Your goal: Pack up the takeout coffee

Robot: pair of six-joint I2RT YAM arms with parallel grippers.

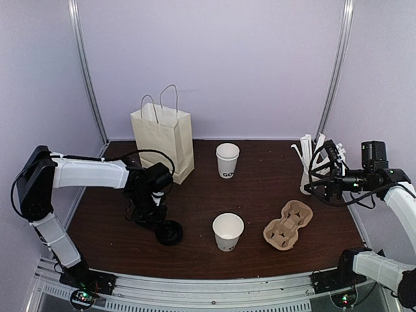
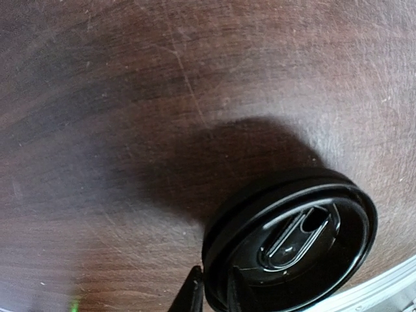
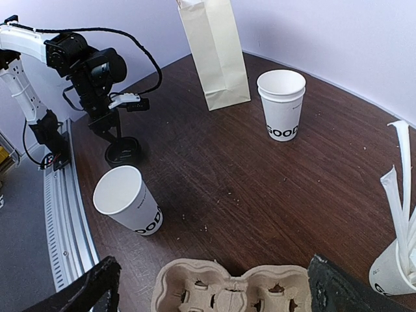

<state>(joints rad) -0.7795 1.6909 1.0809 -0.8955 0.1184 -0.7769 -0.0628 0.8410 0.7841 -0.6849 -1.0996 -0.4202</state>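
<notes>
Our left gripper is down at the near left of the table, its jaws drawn nearly together on the rim of a black lid. One jaw sits outside the rim and the other inside, so we read it as pinched. In the wrist view the lid throws a dark shadow on the wood beside it. We cannot tell whether the lid lies flat or is tipped up at one edge. From above, the lid sits left of the near cup, close to it but apart.

Our right gripper hangs at the right side of the table with its jaws spread wide and nothing between them. In its wrist view the carrier lies below it.

The near cup stands upright, mouth open, at the middle of the near edge, with dark lettering low on its side. The far cup stands upright farther back, almost in line with it, also open at the top. The two are well apart.

The bag stands upright at the far left, handles up, left of the far cup. The carrier lies flat just right of the near cup. The stick cup stands at the far right, near our right gripper.
</notes>
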